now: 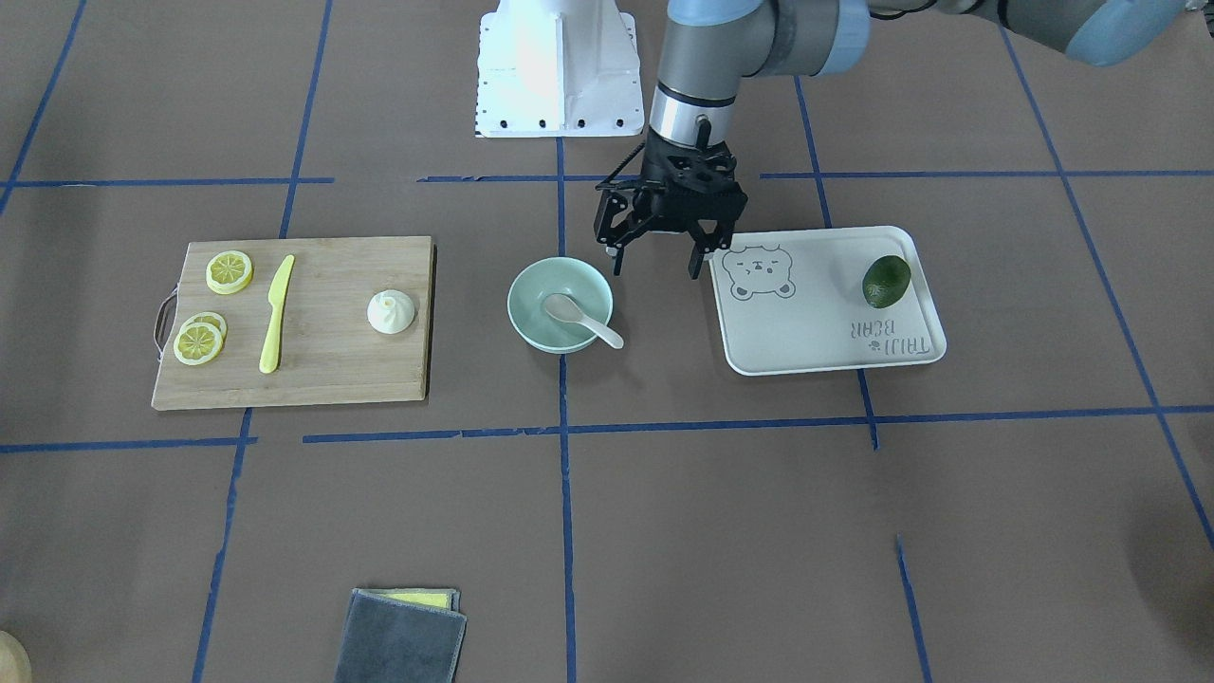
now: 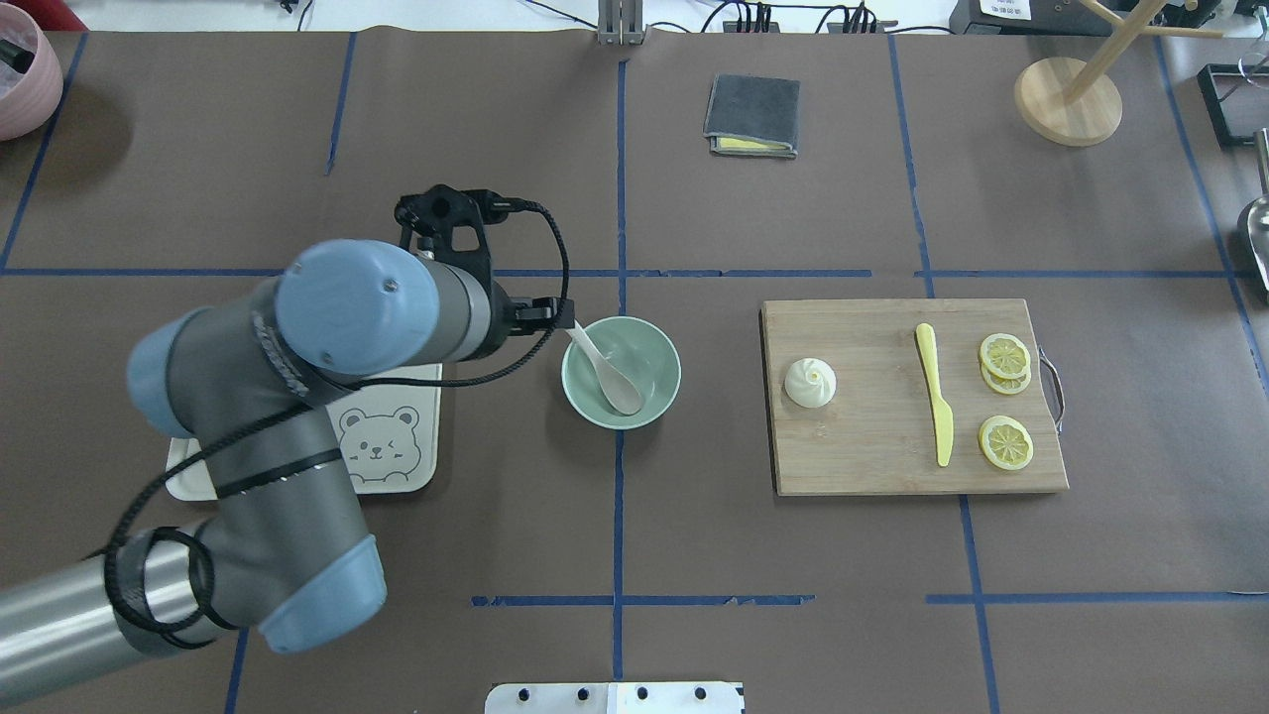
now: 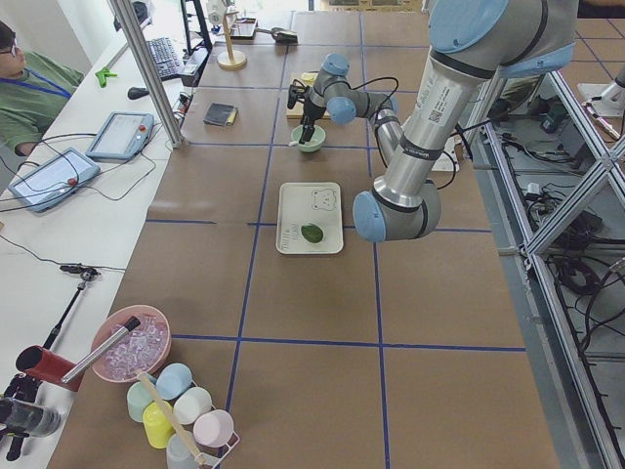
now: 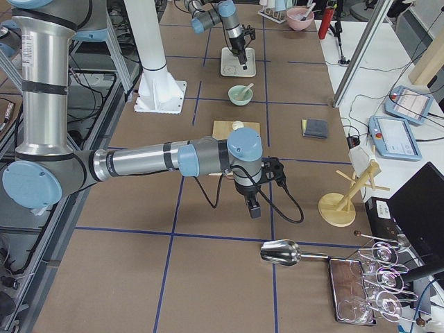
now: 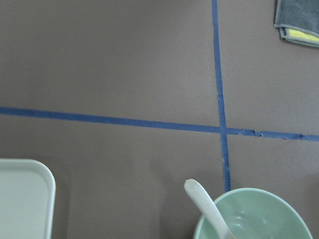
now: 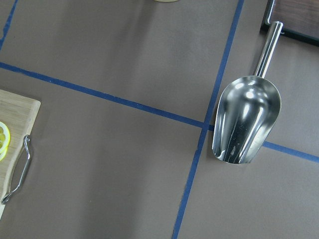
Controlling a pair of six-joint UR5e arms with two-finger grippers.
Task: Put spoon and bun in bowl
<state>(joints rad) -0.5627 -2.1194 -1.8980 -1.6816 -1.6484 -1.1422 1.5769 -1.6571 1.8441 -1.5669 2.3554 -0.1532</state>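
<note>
Front and overhead views face each other, sharing the bowl [image 1: 533,292]; wrist views look down.

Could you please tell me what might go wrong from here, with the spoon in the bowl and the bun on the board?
1. The spoon leans on the bowl's rim with its handle overhanging; the open left gripper hangs nearby and could clip it when moving off.
2. The bun on the cutting board is a rounded dome; it may slip or get squashed.
3. Dropped onto the spoon, it might lever it out.
</note>
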